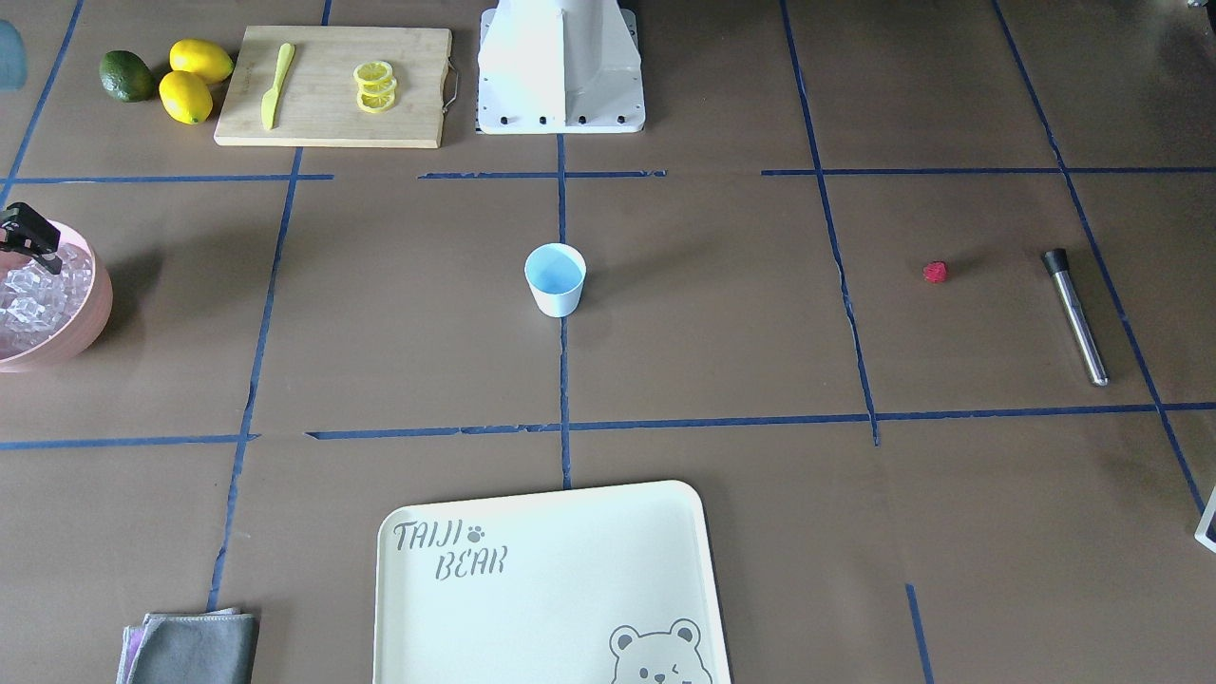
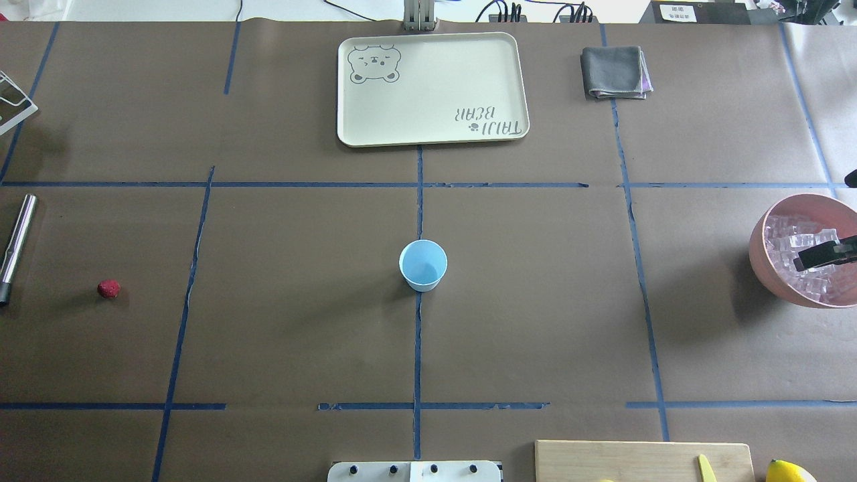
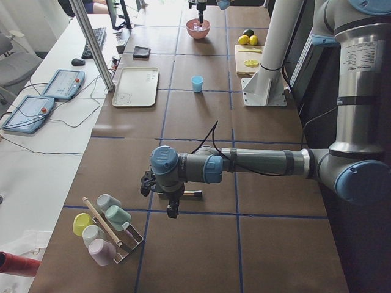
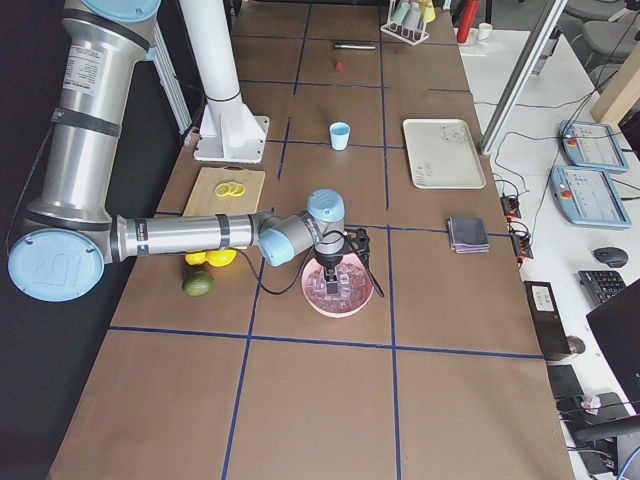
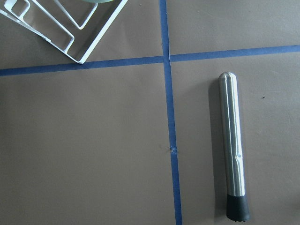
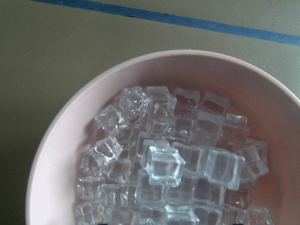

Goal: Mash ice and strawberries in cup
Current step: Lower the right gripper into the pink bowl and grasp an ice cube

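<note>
The white cup (image 1: 555, 278) with a light-blue inside stands upright in the middle of the table (image 2: 423, 265), nothing showing in it. One small dark-red raspberry (image 1: 936, 272) lies far off on the robot's left side (image 2: 108, 288). Ice cubes (image 6: 161, 164) fill the pink bowl (image 2: 763, 248) on the robot's right. My right gripper (image 2: 827, 253) hangs just over the ice, seemingly open with nothing gripped. My left gripper (image 3: 173, 209) hovers above a steel muddler (image 5: 233, 145); I cannot tell if it is open or shut.
A cream tray (image 2: 348, 100) and a grey cloth (image 2: 614, 72) lie at the far side. A cutting board (image 1: 332, 119) bears lemon slices and a yellow knife, beside lemons (image 1: 195, 78) and a green fruit. A wire rack with cups (image 3: 107, 229) stands near the muddler.
</note>
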Action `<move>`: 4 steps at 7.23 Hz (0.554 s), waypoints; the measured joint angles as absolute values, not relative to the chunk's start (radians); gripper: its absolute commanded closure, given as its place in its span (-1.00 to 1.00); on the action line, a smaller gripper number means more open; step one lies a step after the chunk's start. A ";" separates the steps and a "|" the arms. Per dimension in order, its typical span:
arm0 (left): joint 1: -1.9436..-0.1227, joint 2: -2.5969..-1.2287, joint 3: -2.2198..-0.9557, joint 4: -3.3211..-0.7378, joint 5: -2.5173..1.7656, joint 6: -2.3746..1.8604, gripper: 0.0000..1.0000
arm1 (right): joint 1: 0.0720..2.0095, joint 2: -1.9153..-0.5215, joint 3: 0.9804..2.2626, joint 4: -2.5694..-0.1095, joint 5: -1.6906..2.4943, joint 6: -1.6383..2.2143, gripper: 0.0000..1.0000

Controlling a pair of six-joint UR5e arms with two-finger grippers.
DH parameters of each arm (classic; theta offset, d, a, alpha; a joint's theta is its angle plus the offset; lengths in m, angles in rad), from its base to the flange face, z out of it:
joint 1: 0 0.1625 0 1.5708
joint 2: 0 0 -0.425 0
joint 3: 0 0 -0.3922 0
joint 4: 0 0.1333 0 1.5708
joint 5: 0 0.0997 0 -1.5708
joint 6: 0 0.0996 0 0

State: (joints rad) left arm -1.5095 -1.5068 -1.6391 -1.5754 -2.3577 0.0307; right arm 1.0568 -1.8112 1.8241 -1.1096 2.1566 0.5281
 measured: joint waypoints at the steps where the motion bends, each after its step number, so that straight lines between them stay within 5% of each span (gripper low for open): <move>1: -1.509 -1.505 -1.638 -1.575 -2.358 0.031 -1.00 | 1.047 -1.812 1.824 -1.108 2.148 0.505 -0.66; 4: -1.509 -1.503 -1.635 -1.575 -2.359 0.031 -1.00 | 1.043 -1.821 1.821 -1.108 2.126 0.430 -0.56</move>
State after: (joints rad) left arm -1.5095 -1.5030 -1.6353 -1.5754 -2.3591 0.0307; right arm 1.0428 -1.8210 1.8214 -1.1076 2.1258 0.4298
